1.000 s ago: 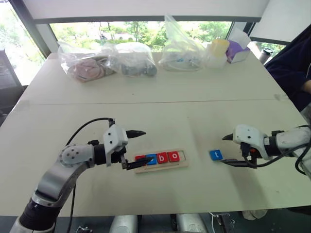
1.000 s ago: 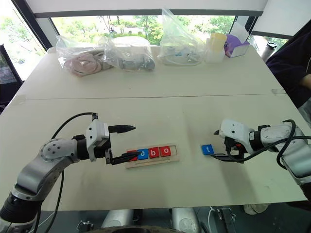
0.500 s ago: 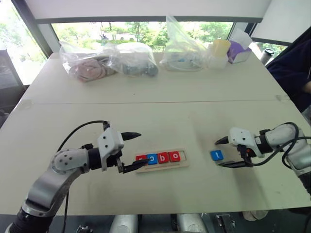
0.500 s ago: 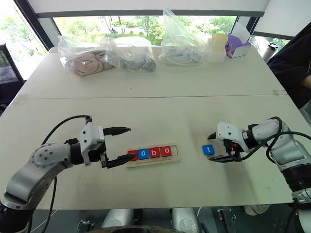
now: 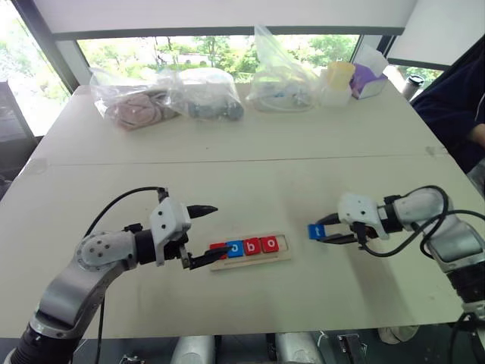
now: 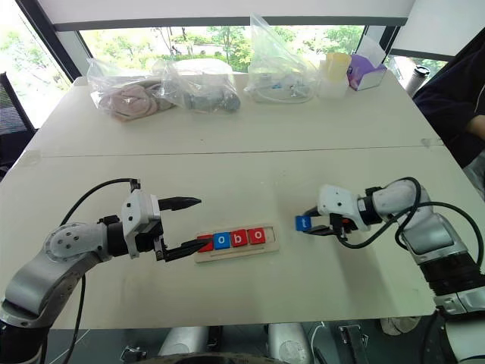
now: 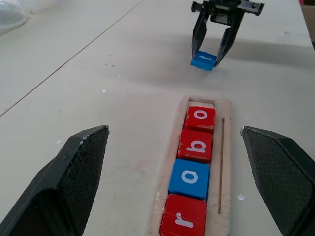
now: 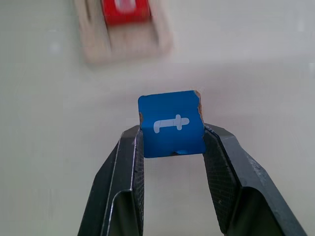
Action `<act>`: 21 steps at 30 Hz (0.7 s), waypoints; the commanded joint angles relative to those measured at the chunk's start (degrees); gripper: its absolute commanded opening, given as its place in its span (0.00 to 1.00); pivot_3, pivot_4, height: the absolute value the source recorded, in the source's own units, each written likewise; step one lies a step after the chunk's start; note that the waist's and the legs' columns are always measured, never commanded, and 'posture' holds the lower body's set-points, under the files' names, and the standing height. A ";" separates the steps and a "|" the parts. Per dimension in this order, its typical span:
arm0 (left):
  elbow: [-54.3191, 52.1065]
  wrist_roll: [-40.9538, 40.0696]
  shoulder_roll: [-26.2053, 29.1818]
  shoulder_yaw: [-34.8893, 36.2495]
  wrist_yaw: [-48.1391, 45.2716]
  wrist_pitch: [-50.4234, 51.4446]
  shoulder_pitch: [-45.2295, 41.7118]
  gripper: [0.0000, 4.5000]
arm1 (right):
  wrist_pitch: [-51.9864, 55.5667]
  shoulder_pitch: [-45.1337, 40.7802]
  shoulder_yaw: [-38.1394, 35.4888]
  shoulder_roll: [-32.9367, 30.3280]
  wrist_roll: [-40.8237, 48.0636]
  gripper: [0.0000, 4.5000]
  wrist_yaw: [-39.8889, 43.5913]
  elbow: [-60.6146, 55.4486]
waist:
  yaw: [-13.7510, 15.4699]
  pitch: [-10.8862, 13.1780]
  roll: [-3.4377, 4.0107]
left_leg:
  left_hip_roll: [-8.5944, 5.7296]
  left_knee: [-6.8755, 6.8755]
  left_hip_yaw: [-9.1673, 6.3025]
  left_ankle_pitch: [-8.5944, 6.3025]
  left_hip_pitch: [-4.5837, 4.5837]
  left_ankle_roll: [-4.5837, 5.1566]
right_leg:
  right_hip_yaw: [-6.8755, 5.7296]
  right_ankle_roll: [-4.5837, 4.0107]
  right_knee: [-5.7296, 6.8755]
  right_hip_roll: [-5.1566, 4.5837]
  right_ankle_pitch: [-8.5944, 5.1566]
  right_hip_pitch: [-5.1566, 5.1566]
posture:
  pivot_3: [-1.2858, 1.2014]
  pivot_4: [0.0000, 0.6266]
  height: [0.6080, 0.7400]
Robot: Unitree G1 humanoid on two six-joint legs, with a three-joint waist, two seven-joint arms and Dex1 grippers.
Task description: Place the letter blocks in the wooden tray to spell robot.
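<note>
- A pale counter (image 5: 250, 182) carried everything, with a seam running across its middle from side to side.
- The wooden tray (image 5: 250, 260) lay flat on the near half; its rightmost slot stood bare.
- Clear plastic bags (image 5: 170, 95) sat in a row along the far edge by the window, one further bag (image 5: 284, 76) to their right.
- A pale yellow cup (image 5: 339, 78) and a purple and white box (image 5: 370, 76) stood at the far right corner.
</note>
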 commanded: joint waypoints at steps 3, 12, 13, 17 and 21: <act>-2.12 -0.73 -0.08 0.28 0.40 0.09 -0.48 1.00 | 3.78 -3.46 2.84 2.50 0.05 0.25 1.31 -2.85 | 0.25 0.00 -0.03 | -0.02 0.02 -0.01 0.00 -0.02 0.00 | -0.01 -0.01 -0.03 -0.04 0.00 0.03 | 0.52 0.24 1.00; -3.79 -0.98 -0.13 1.24 1.45 0.66 1.09 1.00 | 2.44 -5.14 7.53 5.87 -3.20 0.25 1.65 -1.69 | 0.08 0.00 -0.03 | -0.02 0.00 0.00 0.00 -0.01 0.00 | -0.01 -0.01 -0.04 -0.05 -0.01 0.02 | 0.52 0.24 1.00; -4.01 -1.07 -0.16 1.26 1.60 0.75 1.20 1.00 | 1.99 -5.15 7.87 6.16 -3.65 0.25 1.58 -1.43 | 0.07 0.00 -0.03 | -0.02 0.00 0.00 0.00 -0.01 0.00 | -0.01 -0.01 -0.04 -0.05 0.00 0.02 | 0.52 0.24 1.00; -4.83 -1.65 -0.07 1.56 1.91 1.04 1.61 1.00 | 0.97 -5.07 8.42 6.78 -4.66 0.25 1.75 -0.63 | 0.11 0.00 -0.03 | -0.02 0.01 0.00 0.00 -0.01 0.00 | -0.01 -0.01 -0.03 -0.04 -0.01 0.02 | 0.52 0.24 1.00; -5.32 -2.20 0.02 1.62 1.99 1.14 1.88 1.00 | 0.31 -4.91 8.76 6.86 -5.14 0.25 1.94 -0.26 | 0.13 0.00 -0.03 | -0.03 0.01 0.01 0.00 -0.02 0.00 | -0.01 -0.01 -0.04 -0.07 -0.01 0.02 | 0.52 0.24 1.00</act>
